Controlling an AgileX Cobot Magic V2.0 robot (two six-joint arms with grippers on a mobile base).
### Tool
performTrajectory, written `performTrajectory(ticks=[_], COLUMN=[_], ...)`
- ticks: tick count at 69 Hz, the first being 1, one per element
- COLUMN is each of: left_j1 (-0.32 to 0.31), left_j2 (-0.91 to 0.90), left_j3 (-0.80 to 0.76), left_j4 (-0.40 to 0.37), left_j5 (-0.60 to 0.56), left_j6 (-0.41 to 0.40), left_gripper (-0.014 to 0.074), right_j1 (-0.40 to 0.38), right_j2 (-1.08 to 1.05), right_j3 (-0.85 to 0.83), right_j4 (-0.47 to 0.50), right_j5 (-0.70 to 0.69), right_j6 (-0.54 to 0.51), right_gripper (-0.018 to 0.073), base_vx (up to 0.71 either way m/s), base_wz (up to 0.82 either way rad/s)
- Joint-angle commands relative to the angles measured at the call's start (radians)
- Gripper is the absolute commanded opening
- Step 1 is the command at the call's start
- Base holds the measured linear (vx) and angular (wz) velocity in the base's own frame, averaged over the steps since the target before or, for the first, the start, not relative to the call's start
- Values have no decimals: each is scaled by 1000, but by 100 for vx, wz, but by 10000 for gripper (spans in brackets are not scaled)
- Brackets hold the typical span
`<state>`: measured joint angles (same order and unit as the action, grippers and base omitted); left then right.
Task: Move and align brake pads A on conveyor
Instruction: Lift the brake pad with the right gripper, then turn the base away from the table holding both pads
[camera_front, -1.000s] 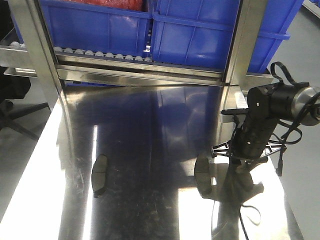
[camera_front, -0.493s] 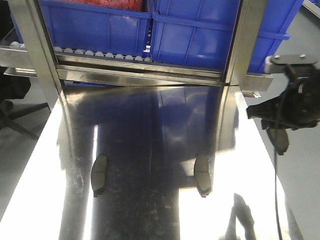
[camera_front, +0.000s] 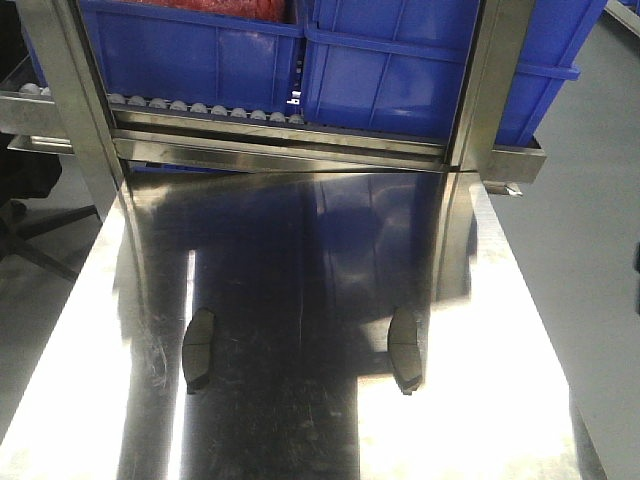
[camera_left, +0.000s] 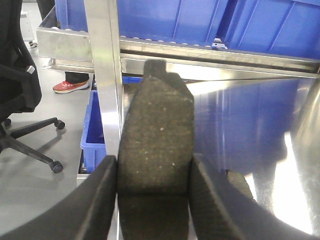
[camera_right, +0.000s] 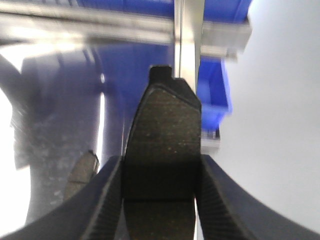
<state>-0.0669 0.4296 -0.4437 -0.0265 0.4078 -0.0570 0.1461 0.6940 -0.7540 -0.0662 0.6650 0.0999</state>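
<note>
Two brake pads A lie on the shiny steel conveyor, the left pad (camera_front: 198, 348) and the right pad (camera_front: 404, 348), both lengthwise. No gripper shows in the front view. In the left wrist view my left gripper (camera_left: 153, 160) is shut on a third grey-brown brake pad (camera_left: 156, 130), which sticks out forward between the fingers (camera_left: 97, 200). A conveyor pad (camera_left: 241, 183) peeks out beside the right finger. In the right wrist view my right gripper (camera_right: 161, 160) is shut on another brake pad (camera_right: 162, 130), with a conveyor pad (camera_right: 83, 172) lower left.
Blue bins (camera_front: 380, 70) sit on a rack of white rollers (camera_front: 190, 105) behind the steel conveyor (camera_front: 300, 250). Steel posts (camera_front: 490, 80) frame the rack. An office chair (camera_left: 20, 95) and a small blue crate (camera_left: 95, 135) stand left of the conveyor; grey floor (camera_front: 590, 270) lies to the right.
My right arm, holding a pad, lifted away from beside the right conveyor pad and left the front view to the right. The two pads on the conveyor stayed put.
</note>
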Motion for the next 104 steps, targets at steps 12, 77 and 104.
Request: performTrajectory(ticks=[12,77,104], left_j1=[-6,-6,-6], left_j2=[4,4,5], left_j3=[-29,-29,-29], left_j4=[-10,-10,-10], left_j5=[-96,-96,-96], left_j6=[-3,-3,-3], left_gripper=[-6,-6,-6], right_j1=[-2,-2,-4], right_j2=[-286,-518,-519], right_j3=[81,204,204], right_j4=[-11,-10,-8], right_j5=[-121,-208,-207], right_j6=[-51,-67,-67], right_gripper=[-5,-5,-5], base_vx=[0,0,-3], base_wz=[0,0,11])
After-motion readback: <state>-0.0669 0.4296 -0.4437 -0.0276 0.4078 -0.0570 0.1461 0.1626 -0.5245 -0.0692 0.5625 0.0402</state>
